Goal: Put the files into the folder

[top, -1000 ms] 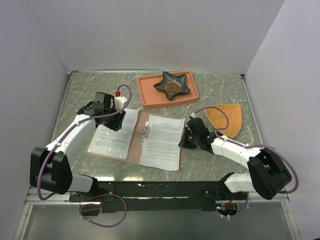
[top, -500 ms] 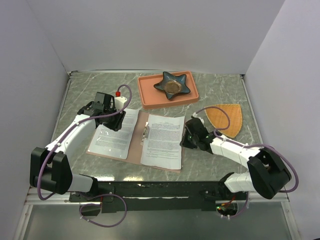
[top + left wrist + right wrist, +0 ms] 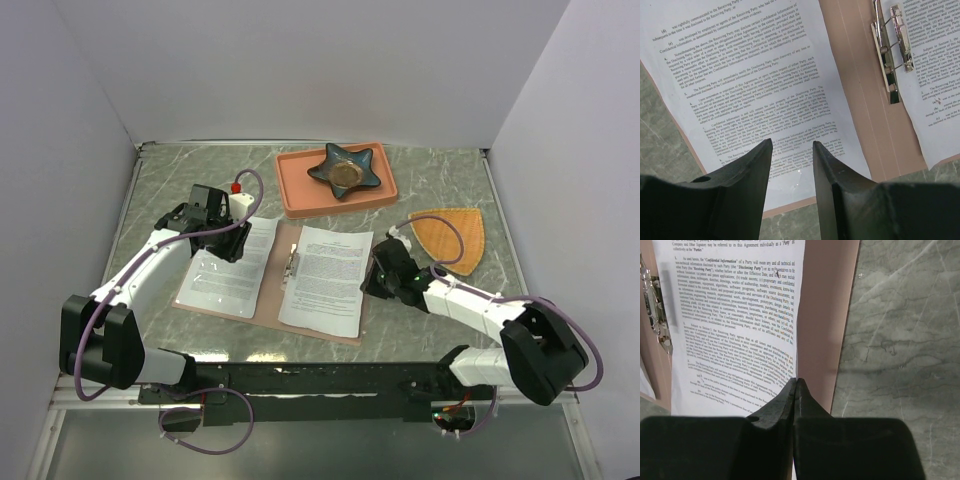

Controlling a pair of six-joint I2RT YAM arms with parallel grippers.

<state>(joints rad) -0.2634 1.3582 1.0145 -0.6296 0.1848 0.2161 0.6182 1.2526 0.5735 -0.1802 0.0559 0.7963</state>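
The folder [image 3: 272, 292] lies open and flat on the marble table, with a silver clip [image 3: 292, 265] at its spine. One of the files [image 3: 228, 272] rests on its left half and another [image 3: 325, 282] on its right half. My left gripper [image 3: 230, 246] is partly open over the left sheet [image 3: 755, 90], near the sheet's edge, with nothing between its fingers. My right gripper [image 3: 372, 281] is shut on the right edge of the right sheet [image 3: 735, 315], over the folder's bare margin [image 3: 825, 315].
A salmon-orange tray [image 3: 297, 192] holding a dark star-shaped dish [image 3: 345, 170] stands just behind the folder. An orange fan-shaped mat [image 3: 455, 238] lies to the right, behind my right arm. White walls close in the left, back and right.
My right gripper has edged forward, and the right sheet has shifted slightly away from me on the folder. The left arm has not moved.
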